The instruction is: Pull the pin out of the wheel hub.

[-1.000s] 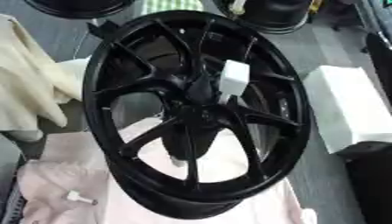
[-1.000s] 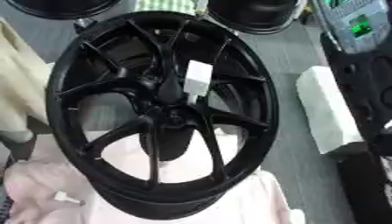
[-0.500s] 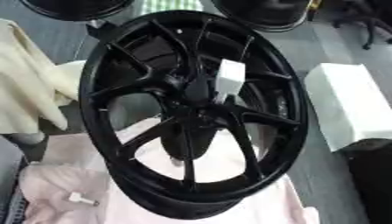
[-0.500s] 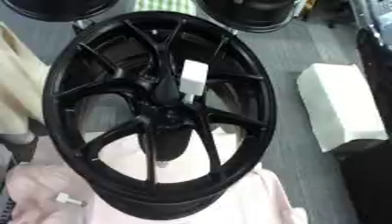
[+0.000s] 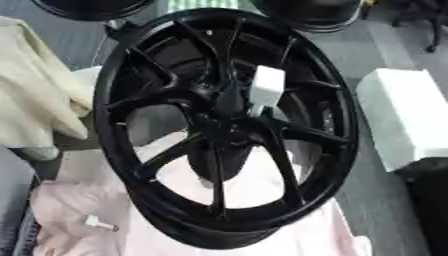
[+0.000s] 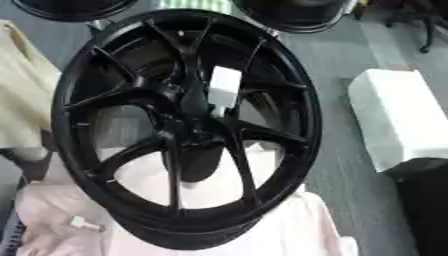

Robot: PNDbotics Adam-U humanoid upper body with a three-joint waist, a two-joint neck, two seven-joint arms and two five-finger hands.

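A large black wheel hub point(image 5: 226, 125) with thin spokes fills the middle of both eye views, tilted so its face looks up toward the camera; its lower rim rests on a pale pink cloth point(image 5: 70, 210) that spreads across the bottom from about 7 to 5 o'clock; a white block-shaped pin point(image 5: 266, 89) stands out of the hub just above its centre, toward 1 o'clock, its narrow lower end meeting the dark middle of the spokes; the right robot hand shows in neither view, so how its fingers stand cannot be told, and nothing has hold of the pin; a small white piece point(image 5: 99, 223) lies on the cloth at 8 o'clock, apart from the rim; the left robot hand, in a cream glove point(image 5: 35, 95), is at 9 o'clock; a white box point(image 5: 407, 115) sits at 3 o'clock on the grey floor; two more black wheels point(image 5: 311, 12) show at 12 o'clock
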